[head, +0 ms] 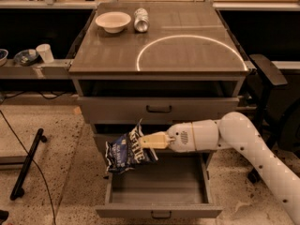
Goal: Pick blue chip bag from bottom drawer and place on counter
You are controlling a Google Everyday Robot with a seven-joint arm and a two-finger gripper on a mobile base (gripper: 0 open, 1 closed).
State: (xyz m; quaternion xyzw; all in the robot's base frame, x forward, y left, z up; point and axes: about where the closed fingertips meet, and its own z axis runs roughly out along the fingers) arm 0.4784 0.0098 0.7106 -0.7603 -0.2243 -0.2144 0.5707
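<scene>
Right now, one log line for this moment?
gripper: shut on blue chip bag | bag: over left edge of open bottom drawer | counter: bag not yet there
</scene>
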